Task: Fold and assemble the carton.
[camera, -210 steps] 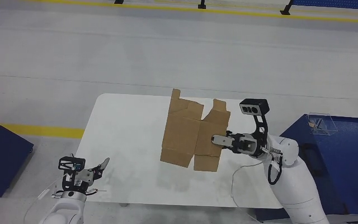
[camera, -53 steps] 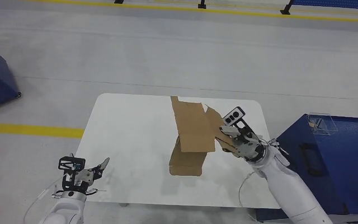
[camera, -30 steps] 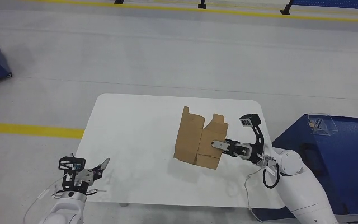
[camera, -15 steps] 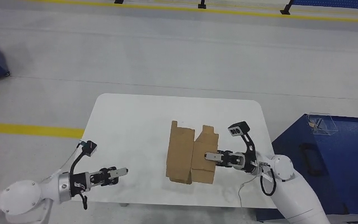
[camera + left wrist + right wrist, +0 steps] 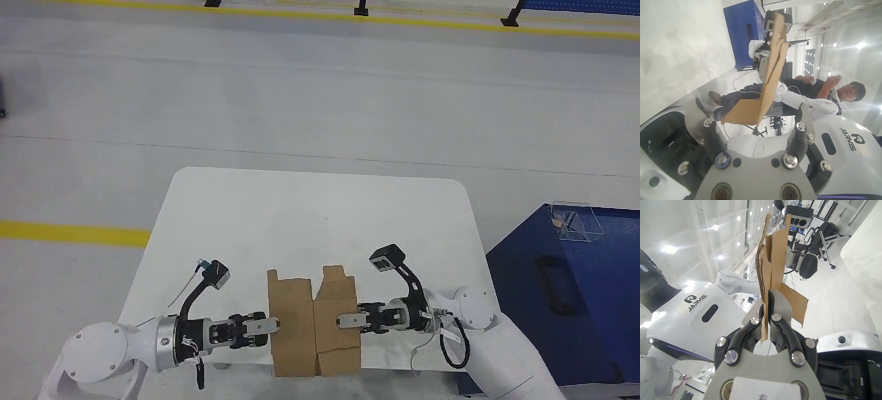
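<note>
The flat brown carton (image 5: 310, 320) is held roughly level above the table's near side, flaps pointing toward the far and near sides. My right gripper (image 5: 345, 322) comes in from the right and is shut on the carton's right panel; in the right wrist view its pads (image 5: 772, 306) pinch the cardboard edge (image 5: 763, 279). My left gripper (image 5: 266, 325) sits at the carton's left edge. In the left wrist view its fingers (image 5: 702, 111) stand wide apart, and a lower corner of the carton (image 5: 751, 111) lies between them without touching either.
The white table (image 5: 250, 220) is bare apart from the arms and the carton. A blue bin (image 5: 570, 270) stands off the table's right side. The carton overhangs the table's near edge.
The right arm has carried the carton leftward and toward the table's near edge. The left arm has swung in from the near-left corner to the carton's left edge.
</note>
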Controlling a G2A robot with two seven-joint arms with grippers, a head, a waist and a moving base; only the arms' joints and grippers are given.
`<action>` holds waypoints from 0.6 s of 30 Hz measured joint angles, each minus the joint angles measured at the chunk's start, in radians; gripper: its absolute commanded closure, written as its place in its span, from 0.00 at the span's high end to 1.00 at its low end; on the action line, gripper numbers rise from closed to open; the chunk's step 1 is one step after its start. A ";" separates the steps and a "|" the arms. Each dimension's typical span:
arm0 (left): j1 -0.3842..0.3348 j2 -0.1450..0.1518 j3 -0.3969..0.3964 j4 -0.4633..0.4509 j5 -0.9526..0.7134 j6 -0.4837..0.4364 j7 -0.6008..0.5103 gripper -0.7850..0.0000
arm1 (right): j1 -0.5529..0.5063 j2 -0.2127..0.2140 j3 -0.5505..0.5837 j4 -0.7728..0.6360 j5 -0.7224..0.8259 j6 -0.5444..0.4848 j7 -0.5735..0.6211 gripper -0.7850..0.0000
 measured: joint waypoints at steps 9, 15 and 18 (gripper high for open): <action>0.024 0.007 0.022 -0.046 -0.069 -0.040 -0.012 0.00 | 0.010 -0.013 -0.034 0.008 -0.020 0.005 -0.014 1.00; 0.024 0.008 0.019 -0.043 -0.075 -0.040 -0.015 0.00 | 0.010 -0.013 -0.034 0.009 -0.020 0.007 -0.013 1.00; 0.024 0.008 0.019 -0.043 -0.075 -0.040 -0.015 0.00 | 0.010 -0.013 -0.034 0.009 -0.020 0.007 -0.013 1.00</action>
